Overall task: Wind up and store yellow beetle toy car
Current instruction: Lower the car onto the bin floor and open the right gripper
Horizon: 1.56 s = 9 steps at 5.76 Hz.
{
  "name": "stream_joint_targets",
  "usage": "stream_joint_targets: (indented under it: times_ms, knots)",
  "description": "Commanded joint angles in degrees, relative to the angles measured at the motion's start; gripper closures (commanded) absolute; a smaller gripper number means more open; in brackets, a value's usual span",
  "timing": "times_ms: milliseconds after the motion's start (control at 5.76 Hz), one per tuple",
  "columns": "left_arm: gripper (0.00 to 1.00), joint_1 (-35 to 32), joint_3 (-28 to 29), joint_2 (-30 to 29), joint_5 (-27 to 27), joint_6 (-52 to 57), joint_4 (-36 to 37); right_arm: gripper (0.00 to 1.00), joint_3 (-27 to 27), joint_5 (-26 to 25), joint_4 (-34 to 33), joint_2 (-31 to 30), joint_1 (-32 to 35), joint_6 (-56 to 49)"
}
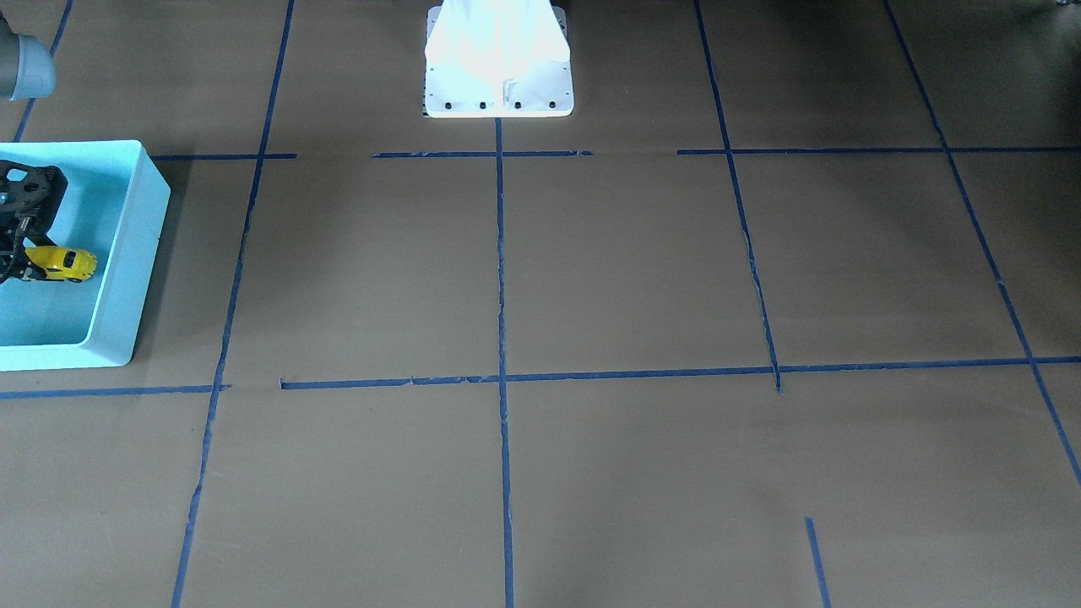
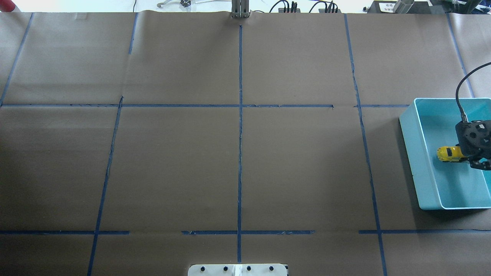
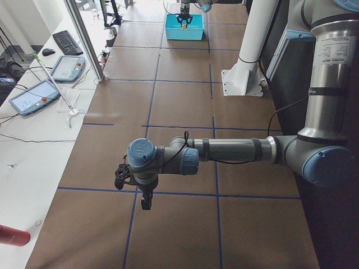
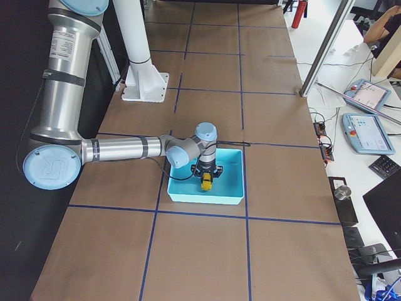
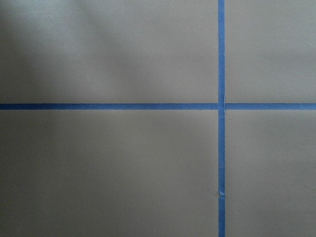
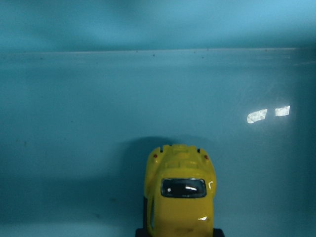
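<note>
right arm's black two-finger claw (image 2: pixel 468 156) is clenched on a tiny glossy yellow beetle-shaped toy car (image 2: pixel 448 153), pads pressed to both flanks at one end of the body. the car is inside a light blue smooth-walled rectangular plastic bin (image 2: pixel 418 153) at the table's right end, over the bin floor; i cannot tell whether its wheels touch it.

car body: rounded, hard shine, dark window on top. in the overhead view the long axis runs left-right, with the free end pointing at the bin's wall on the table-centre side. wrist view shows two small red dots on that free end.

bin interior glossy, with glare spots.

table cover: matte brown paper (image 2: pixel 172 165), gridded with blue tape strips (image 2: pixel 240 153), slightly ragged at the joins. white metal base plate (image 1: pixel 498 84) with a row of dark bolts.

left arm's black claw (image 3: pixel 133 189) hangs over the paper well apart from the bin; open.

printed label on the right arm's silver tube is too small to read.
</note>
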Motion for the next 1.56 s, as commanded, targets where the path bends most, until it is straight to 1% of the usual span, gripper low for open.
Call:
stream_joint_targets:
  times_ms: [0, 173, 347, 520, 694, 867, 1041, 1214, 1388]
  knots:
    - [0.0, 0.0, -0.2, 0.0, 0.0, -0.1, 0.1, 0.86, -0.1, 0.0, -0.1, 0.0, -0.6, 0.7]
    - [0.0, 0.0, -0.2, 0.0, 0.1, -0.1, 0.1, 0.7, -0.1, 0.0, 0.0, 0.0, -0.7, 1.3]
    - [0.0, 0.0, -0.3, 0.0, 0.1, -0.1, 0.1, 0.37, -0.2, 0.1, -0.1, 0.0, -0.7, 1.4]
    - [0.0, 0.0, -0.3, 0.0, 0.1, -0.1, 0.1, 0.0, -0.3, 0.3, 0.0, 0.0, -0.7, 1.2]
    - [0.0, 0.0, -0.3, 0.0, 0.1, -0.1, 0.1, 0.0, -0.1, 0.6, 0.0, 0.0, -0.7, 1.2]
    - [0.0, 0.0, -0.3, 0.0, 0.1, -0.1, 0.1, 0.0, 0.6, 4.3, 0.1, -0.1, -0.4, 1.2]
    - [0.0, 0.0, -0.2, 0.0, 0.1, -0.1, 0.1, 0.0, 4.4, 8.5, -0.5, -1.1, 2.8, 1.0]
    - [0.0, 0.0, -0.2, 0.0, 0.1, -0.1, 0.1, 0.0, 6.2, 12.7, -0.7, -2.9, 7.9, 0.8]
    - [0.0, 0.0, -0.2, 0.0, 0.1, -0.1, 0.1, 0.0, 6.4, 16.5, -4.6, -3.0, 14.6, 0.8]
